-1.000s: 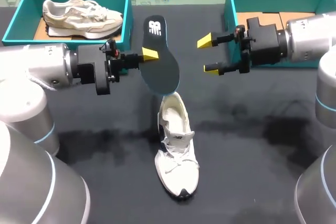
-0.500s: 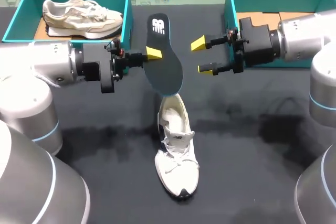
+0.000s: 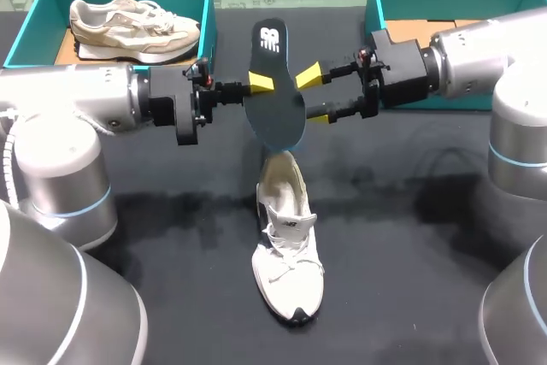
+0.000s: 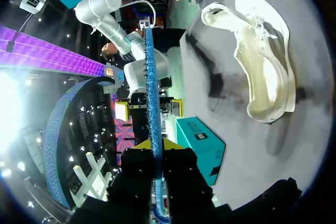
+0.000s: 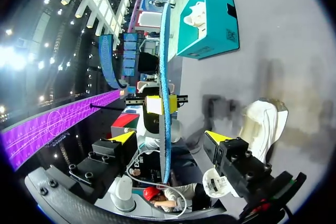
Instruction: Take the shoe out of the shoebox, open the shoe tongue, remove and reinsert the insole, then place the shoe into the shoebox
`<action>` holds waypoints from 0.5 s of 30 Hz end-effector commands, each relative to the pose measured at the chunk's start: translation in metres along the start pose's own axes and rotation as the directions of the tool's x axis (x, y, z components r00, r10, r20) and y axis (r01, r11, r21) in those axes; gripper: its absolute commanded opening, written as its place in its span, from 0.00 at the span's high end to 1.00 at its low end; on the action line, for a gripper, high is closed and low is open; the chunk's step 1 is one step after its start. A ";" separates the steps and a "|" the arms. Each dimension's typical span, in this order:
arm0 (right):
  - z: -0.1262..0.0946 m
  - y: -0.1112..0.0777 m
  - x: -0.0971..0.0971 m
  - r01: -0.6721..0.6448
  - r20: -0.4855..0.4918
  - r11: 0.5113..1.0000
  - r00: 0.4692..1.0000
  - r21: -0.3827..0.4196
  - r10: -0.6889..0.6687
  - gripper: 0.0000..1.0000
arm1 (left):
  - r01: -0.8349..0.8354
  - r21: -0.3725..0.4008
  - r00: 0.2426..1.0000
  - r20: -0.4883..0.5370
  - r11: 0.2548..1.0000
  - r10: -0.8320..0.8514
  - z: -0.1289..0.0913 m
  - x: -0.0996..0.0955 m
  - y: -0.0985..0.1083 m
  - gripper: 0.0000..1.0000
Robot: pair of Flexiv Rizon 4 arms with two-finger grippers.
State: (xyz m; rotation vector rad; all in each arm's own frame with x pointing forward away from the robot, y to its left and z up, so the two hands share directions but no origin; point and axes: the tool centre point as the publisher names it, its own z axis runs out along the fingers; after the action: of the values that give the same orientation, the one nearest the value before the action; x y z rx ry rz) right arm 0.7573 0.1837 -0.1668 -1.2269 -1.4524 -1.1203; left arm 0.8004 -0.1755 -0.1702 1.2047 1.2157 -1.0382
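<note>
The left arm [image 3: 77, 108] enters from the left, its forearm level and its wrist aimed at the middle. The left tool [image 3: 259, 83] [image 4: 155, 148] is clamped on the edge of the insole [image 3: 275, 100] (only one yellow tip shows from above). The right arm [image 3: 487, 66] mirrors this pose from the right. The right tool [image 3: 311, 96] [image 5: 170, 137] has its fingers spread, one on each side of the insole, both clear of it.

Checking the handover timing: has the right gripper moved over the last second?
Yes. The right gripper has moved inward, away from the right shoebox, and now straddles the insole held by the left gripper.
</note>
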 end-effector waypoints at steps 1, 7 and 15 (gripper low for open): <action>0.014 0.005 -0.006 0.001 -0.025 1.000 1.000 0.002 -0.001 0.21 | -0.007 -0.001 1.000 0.009 1.000 0.007 0.009 0.002 0.002 1.00; 0.019 0.004 -0.005 0.011 -0.058 1.000 0.998 0.001 -0.011 0.28 | -0.006 -0.006 1.000 0.013 1.000 0.006 0.015 0.004 0.004 1.00; 0.025 0.002 -0.005 0.020 -0.086 1.000 0.996 0.000 -0.020 0.53 | -0.026 -0.015 1.000 0.016 1.000 0.027 0.017 0.004 0.003 1.00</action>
State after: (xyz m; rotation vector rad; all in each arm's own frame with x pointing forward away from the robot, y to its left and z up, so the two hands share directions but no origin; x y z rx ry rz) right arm 0.7578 0.2027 -0.1733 -1.1517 -1.4056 -1.1691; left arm 0.8064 -0.1888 -0.1732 1.1983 1.1934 -1.0231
